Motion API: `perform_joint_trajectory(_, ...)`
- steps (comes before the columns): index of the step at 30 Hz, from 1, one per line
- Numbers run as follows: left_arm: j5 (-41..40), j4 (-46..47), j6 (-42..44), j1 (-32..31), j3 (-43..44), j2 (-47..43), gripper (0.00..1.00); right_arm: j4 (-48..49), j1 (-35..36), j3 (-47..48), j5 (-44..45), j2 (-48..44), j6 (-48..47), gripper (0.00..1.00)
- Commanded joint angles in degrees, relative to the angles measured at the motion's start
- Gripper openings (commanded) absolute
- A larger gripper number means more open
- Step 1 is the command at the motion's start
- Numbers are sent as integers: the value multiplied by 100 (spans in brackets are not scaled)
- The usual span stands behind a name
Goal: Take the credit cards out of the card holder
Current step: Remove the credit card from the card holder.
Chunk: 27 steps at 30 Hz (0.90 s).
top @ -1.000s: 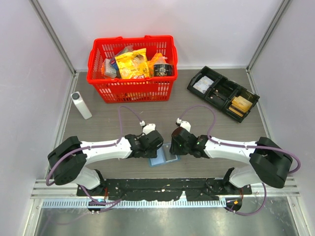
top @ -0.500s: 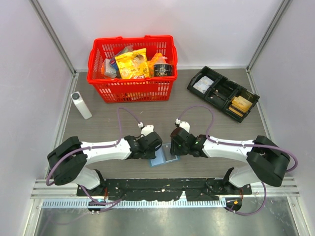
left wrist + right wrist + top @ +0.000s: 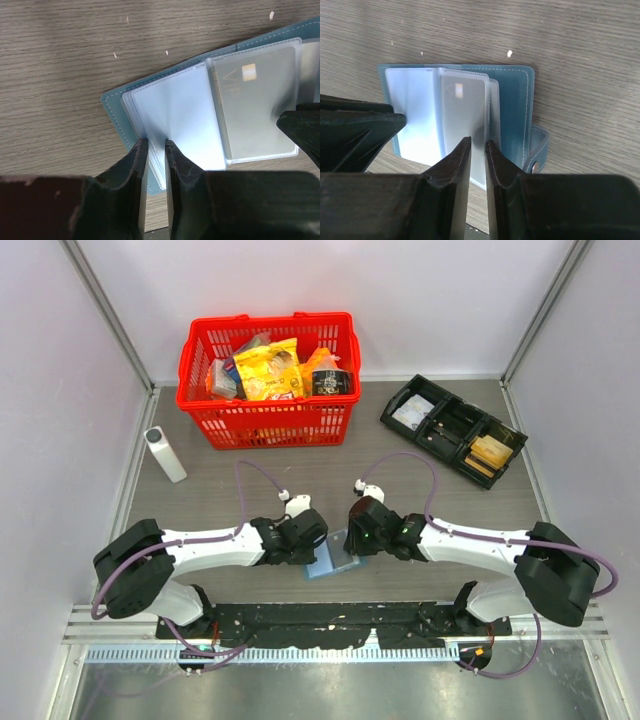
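Observation:
The card holder [image 3: 328, 562] lies open on the table between my two grippers, a blue wallet [image 3: 116, 102] with clear sleeves fanned out. One sleeve holds a tan-grey credit card [image 3: 252, 110] with a gold chip, which also shows in the right wrist view [image 3: 462, 110]. My left gripper [image 3: 156, 142] is nearly closed on the near edge of the empty left sleeves. My right gripper [image 3: 477, 141] is nearly closed on the right edge of the sleeve with the card. The wallet's blue cover [image 3: 512, 110] and snap tab lie flat on the right.
A red basket [image 3: 268, 420] of groceries stands at the back. A black compartment tray [image 3: 452, 430] sits at the back right. A white bottle [image 3: 165, 454] lies at the left. The black base rail [image 3: 330, 618] is close in front of the wallet.
Both grippers have closed further on the wallet. The wallet stays in the same place.

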Motion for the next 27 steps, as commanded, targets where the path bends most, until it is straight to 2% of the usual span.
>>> perform_joint_trajectory(1,169,301,-157,-33,-98,-52,21,376,61,265,-443,-226,-8,22)
perform_joint_trajectory(9,169,424,-245,-24,-203,-210,21,693,184,352,-1006,-218,-8,29)
perform_joint_trajectory(18,55,556,-473,-24,-423,-544,21,1194,342,370,-1384,256,97,32)
perform_joint_trajectory(23,-314,372,-763,-24,-677,-1166,22,1203,351,344,-1367,354,18,34)
perform_joint_trajectory(27,-665,3,-922,-33,-827,-1852,24,1124,342,212,-972,4,-78,37)
